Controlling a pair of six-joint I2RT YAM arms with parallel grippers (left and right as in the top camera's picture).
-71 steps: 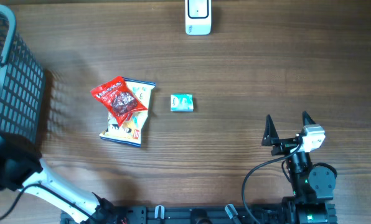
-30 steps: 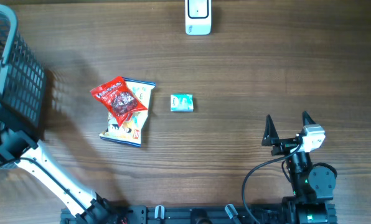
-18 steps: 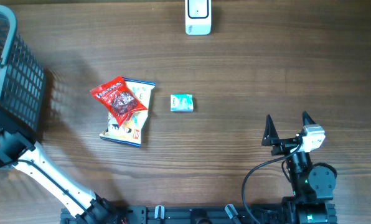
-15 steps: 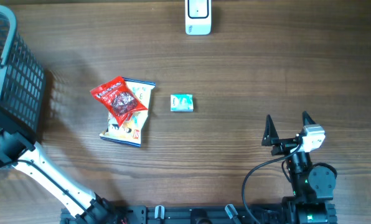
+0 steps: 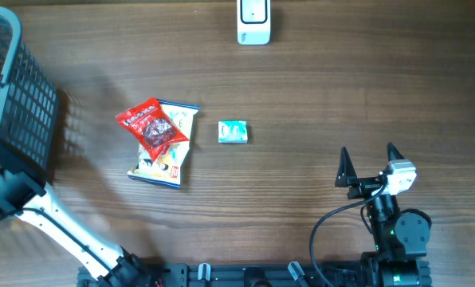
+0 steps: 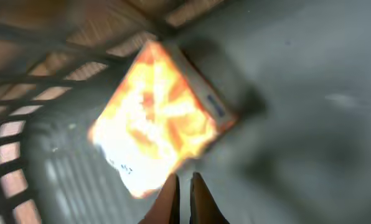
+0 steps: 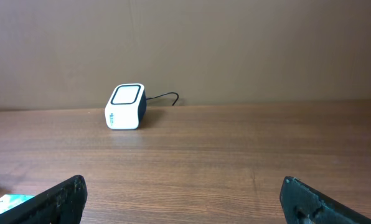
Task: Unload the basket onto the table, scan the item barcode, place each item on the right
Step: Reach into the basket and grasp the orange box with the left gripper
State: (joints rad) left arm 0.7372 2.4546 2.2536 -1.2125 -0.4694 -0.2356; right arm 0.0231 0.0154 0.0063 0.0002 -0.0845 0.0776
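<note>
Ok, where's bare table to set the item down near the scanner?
Widest bare wood lies right of the scanner, down to the open right gripper. A smaller clear strip runs between the scanner and the teal box. It is crowded on the left: the snack packets lie beside the basket.

On one wooden desk [image 5: 341,80]: one white scanner [image 5: 253,21], one mesh basket [image 5: 22,88] with one orange packet [image 6: 160,118] inside, two snack packets [image 5: 151,126], one small teal box [image 5: 233,131], two robot arms [image 5: 393,223].
</note>
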